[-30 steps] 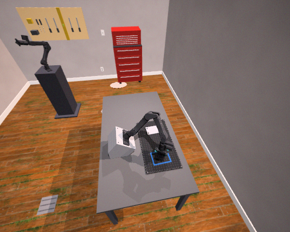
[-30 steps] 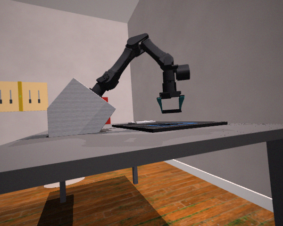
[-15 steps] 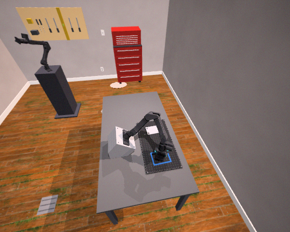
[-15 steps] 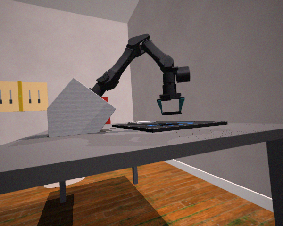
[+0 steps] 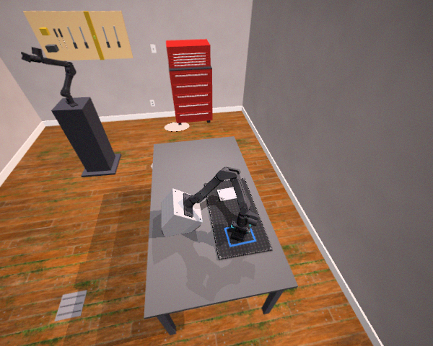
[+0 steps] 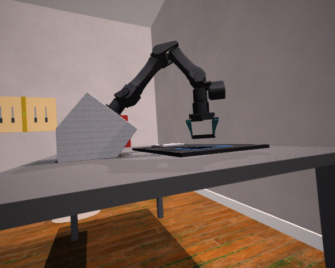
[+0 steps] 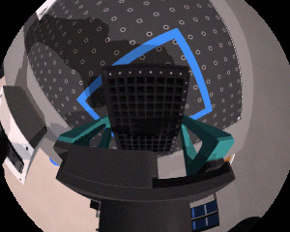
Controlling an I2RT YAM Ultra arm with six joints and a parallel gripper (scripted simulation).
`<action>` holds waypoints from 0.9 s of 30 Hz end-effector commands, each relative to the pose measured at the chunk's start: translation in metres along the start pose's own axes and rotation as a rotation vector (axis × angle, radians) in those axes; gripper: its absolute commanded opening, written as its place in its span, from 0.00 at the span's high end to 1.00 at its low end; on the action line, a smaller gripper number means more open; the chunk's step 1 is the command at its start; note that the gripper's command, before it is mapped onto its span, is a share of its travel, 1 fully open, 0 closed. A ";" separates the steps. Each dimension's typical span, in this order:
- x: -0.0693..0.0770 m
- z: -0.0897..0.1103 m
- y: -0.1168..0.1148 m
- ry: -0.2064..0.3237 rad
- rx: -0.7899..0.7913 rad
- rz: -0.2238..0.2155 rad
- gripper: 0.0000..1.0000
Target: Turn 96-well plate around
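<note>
My gripper (image 6: pixel 202 134) with teal fingers is shut on the dark 96-well plate (image 7: pixel 147 108). It holds the plate level in the air above the black perforated deck (image 5: pixel 239 219). In the exterior view the plate (image 6: pixel 202 135) hangs a short way above the deck. Below it lies the blue taped outline of bench spot B1, which also shows in the wrist view (image 7: pixel 184 58) around the plate. The white plate nest N1 (image 5: pixel 226 194) sits farther back on the deck, with no plate in it. I cannot make out the plate's cut corner.
The arm's grey wedge-shaped base block (image 5: pixel 179 215) stands on the grey table left of the deck. A red tool cabinet (image 5: pixel 190 80) and a dark pedestal with a second arm (image 5: pixel 84 134) stand far off on the wooden floor.
</note>
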State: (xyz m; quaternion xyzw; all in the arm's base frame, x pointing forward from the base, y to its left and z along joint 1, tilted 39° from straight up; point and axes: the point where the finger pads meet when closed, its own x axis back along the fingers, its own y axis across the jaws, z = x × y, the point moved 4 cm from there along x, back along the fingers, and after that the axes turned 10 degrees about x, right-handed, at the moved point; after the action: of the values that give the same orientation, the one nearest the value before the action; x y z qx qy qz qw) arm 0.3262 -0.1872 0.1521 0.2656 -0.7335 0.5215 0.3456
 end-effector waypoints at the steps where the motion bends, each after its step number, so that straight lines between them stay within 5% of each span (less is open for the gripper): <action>1: 0.002 0.000 -0.003 0.003 0.001 0.012 1.00; 27: -0.013 0.001 -0.003 0.003 0.001 0.012 1.00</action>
State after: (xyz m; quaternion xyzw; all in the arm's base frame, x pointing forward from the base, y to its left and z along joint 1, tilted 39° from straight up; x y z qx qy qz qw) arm 0.3356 -0.1868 0.1398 0.2658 -0.7336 0.5210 0.3461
